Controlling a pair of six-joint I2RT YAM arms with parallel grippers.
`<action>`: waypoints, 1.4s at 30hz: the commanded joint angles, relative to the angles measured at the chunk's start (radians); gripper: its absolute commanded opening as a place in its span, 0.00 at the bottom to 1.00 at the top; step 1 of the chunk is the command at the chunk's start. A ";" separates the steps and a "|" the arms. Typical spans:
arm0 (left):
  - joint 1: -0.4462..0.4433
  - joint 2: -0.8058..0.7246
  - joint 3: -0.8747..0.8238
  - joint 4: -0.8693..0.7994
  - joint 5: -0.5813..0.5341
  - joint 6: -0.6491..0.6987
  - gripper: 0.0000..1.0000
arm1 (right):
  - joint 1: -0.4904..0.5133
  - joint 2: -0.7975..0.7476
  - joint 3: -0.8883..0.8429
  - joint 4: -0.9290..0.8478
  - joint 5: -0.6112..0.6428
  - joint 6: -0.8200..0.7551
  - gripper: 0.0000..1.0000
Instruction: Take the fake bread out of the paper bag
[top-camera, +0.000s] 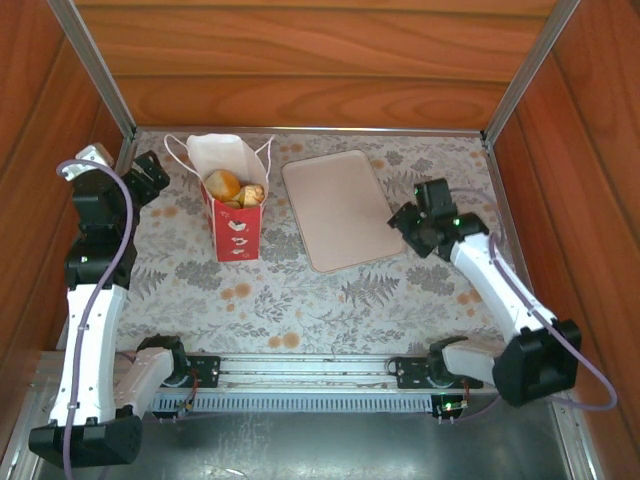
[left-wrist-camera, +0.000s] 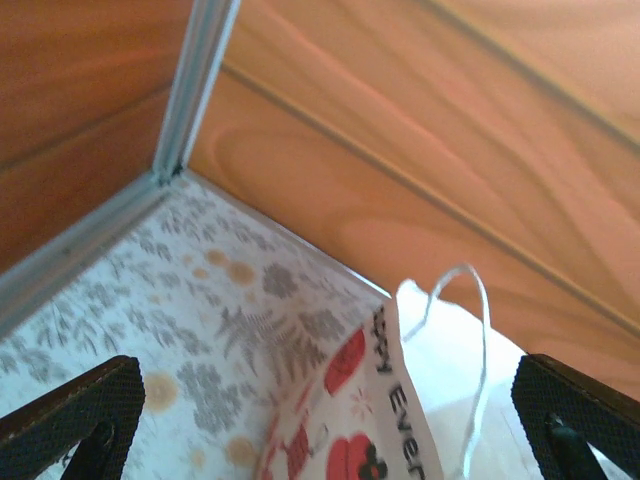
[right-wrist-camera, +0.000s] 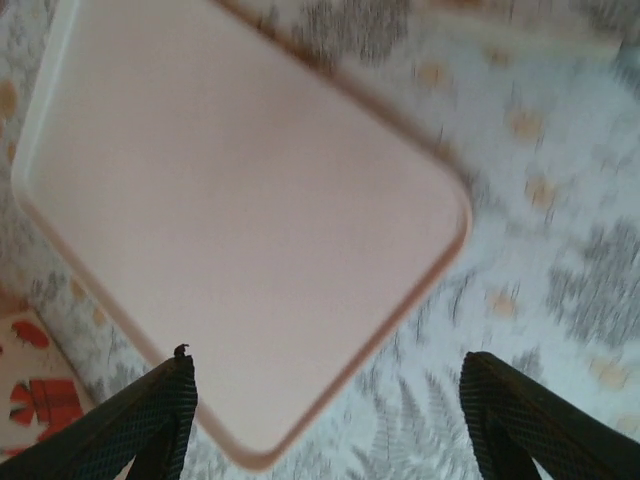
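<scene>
Overhead view of a table (top-camera: 300, 300) covered in a grey and orange floral pattern, walled in by wood panels (top-camera: 300, 60) on three sides. The paper bag (top-camera: 235, 205) stood upright at about 10 o'clock from the table's middle, white above and red with white marks below, its mouth open. The fake bread (top-camera: 223, 183) sat inside the bag: a round golden roll showed at the mouth with smaller pale pieces just beside it at its 4 o'clock; how many lay underneath could not be told. A pale beige tray (top-camera: 340, 208) lay flat at 3 o'clock of the bag, near it but apart, with nothing on it.

The left gripper (top-camera: 150, 178) hung at 9 o'clock of the bag, close to its white cord handle. From the left wrist camera, the left gripper (left-wrist-camera: 325, 400) had its fingers (left-wrist-camera: 75, 415) spread to the full width of the view, grasping nothing; the bag (left-wrist-camera: 440, 350) and its thin handle loop stood beyond them at 5 o'clock, near the wall corner.

The right gripper (top-camera: 408, 222) hung at 3 o'clock of the tray, at its edge. From the right wrist camera, the right gripper (right-wrist-camera: 330, 400) had its fingers (right-wrist-camera: 150, 415) well parted and empty above the tray (right-wrist-camera: 250, 200), with a corner of the bag's red print (right-wrist-camera: 30, 400) at 8 o'clock.
</scene>
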 joint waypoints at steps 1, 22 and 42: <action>0.006 -0.034 0.012 -0.085 0.093 -0.094 1.00 | -0.041 0.166 0.130 -0.076 -0.029 -0.289 0.74; -0.274 0.150 0.168 -0.261 0.043 0.019 0.92 | -0.128 0.735 0.438 -0.001 -0.236 -0.465 1.00; -0.274 0.278 0.190 -0.254 0.037 0.017 1.00 | -0.107 0.725 0.304 0.065 -0.339 -0.472 1.00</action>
